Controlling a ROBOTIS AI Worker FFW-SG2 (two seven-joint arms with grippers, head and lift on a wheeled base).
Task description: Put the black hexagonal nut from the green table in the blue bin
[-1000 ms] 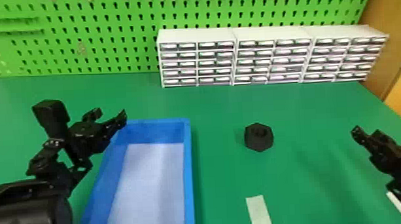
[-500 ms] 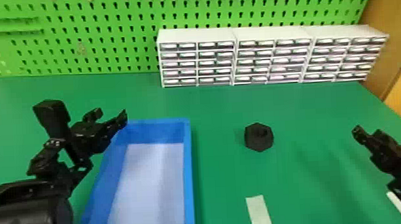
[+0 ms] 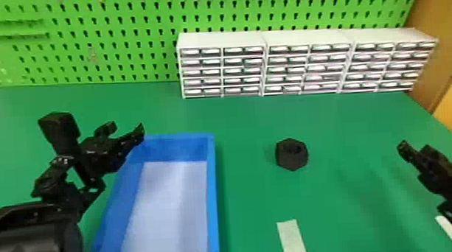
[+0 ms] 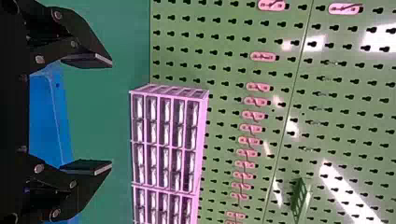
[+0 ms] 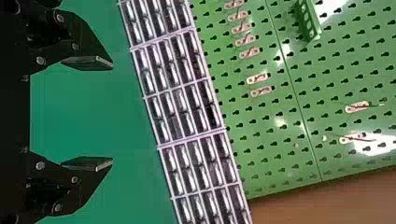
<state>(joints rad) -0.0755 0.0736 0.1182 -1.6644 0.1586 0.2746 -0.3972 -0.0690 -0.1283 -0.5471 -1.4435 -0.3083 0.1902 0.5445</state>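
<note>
The black hexagonal nut (image 3: 292,161) lies flat on the green table (image 3: 255,207), well in from its back edge, between the blue bin (image 3: 212,194) and the right hand (image 3: 415,147); that hand is released, fingers parted, toward the table's right edge; the left hand (image 3: 125,127), also released with fingers apart, is by the bin's far left corner; a pale strip (image 3: 292,240) lies nearer than the nut; white drawer units (image 3: 305,37) line the back edge toward the back right corner
</note>
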